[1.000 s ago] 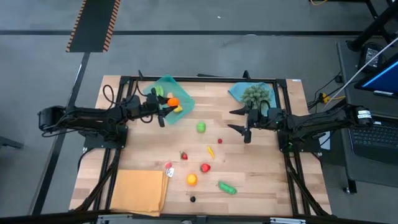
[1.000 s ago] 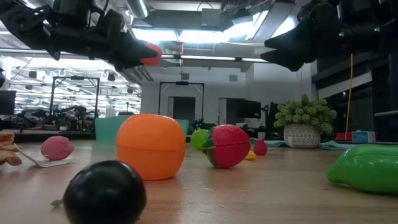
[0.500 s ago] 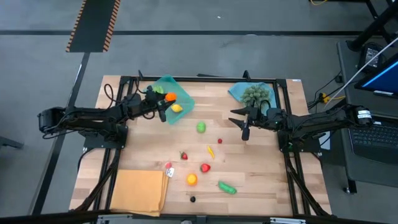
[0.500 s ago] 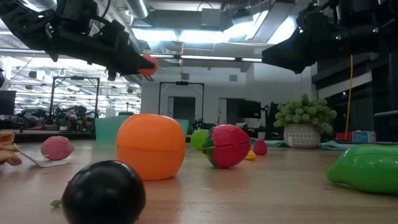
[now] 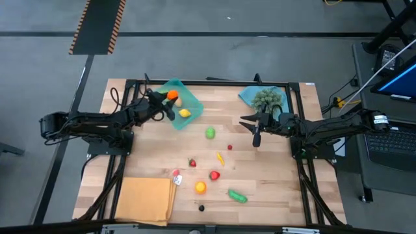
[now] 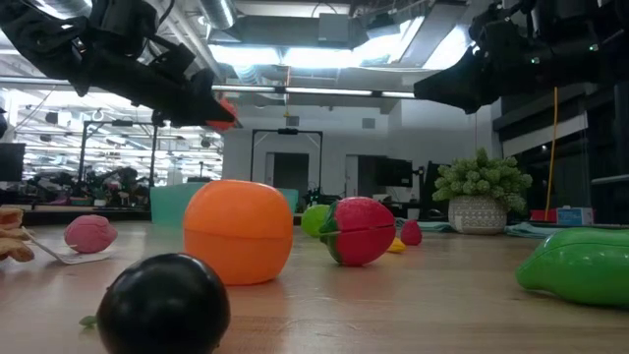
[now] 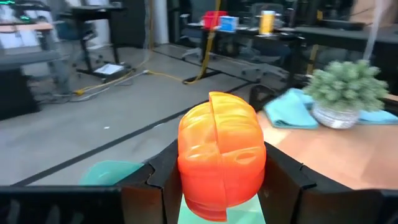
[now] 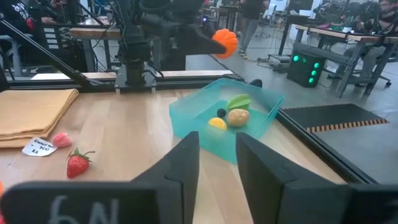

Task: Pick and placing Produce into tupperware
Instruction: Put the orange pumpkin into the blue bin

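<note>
High view: overhead, straight down, far; covers whole surface (image 5: 260, 175), both arms, surrounding floor.
Low view: at surface height, level across into room; nearest produce looms large.
Left wrist view: forward past own fingers (image 7: 283, 180), close on orange piece (image 7: 221, 162); plant (image 7: 345, 93) beyond.
Right wrist view: forward across surface toward tupperware (image 8: 227, 121) and opposite arm.
Shared: tupperware in high and both wrist views; orange piece in all four.

A ribbed orange fruit (image 7: 221, 163) hangs in the left pincer (image 5: 168, 104) above the teal tray (image 5: 188, 99); a yellow piece (image 5: 184, 113) lies inside.
</note>
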You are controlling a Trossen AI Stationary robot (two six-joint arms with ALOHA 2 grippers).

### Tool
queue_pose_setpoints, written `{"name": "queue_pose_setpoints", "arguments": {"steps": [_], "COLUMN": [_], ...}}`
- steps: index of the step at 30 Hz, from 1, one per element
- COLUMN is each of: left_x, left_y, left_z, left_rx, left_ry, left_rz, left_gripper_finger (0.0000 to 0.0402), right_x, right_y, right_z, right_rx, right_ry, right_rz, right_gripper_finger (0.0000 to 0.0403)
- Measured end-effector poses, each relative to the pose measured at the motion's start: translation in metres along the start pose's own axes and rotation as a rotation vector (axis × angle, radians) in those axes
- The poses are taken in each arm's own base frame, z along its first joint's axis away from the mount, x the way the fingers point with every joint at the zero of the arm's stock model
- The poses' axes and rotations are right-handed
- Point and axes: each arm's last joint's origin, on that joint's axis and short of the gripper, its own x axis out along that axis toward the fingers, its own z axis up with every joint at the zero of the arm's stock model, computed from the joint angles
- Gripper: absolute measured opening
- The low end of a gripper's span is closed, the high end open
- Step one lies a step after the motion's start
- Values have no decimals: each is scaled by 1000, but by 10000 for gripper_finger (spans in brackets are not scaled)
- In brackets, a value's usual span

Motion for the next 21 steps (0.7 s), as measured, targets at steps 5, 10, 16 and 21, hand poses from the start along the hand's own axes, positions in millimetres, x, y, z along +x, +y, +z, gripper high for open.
{"name": "queue_pose_setpoints", "arguments": {"steps": [5, 10, 16, 21], "left_x": [0, 2, 13, 25], "left_y": [0, 1, 3, 10], "left_z": [0, 1, 22, 44], "left_rx": [-3, -9, 50, 56], "left_ry": [-1, 44, 190, 327], "left_rz": [13, 27, 81, 119], "left_gripper_finger": [152, 152, 152, 152], "right_x": [0, 0, 0, 0], "right_y": [0, 0, 0, 0], "right_z": [0, 0, -1, -2], "right_rx": [-1, 5, 27, 24], "right_ry": [0, 0, 7, 20], "right_rz": [0, 1, 1, 2], "right_gripper_finger": [109, 106, 106, 106]}}
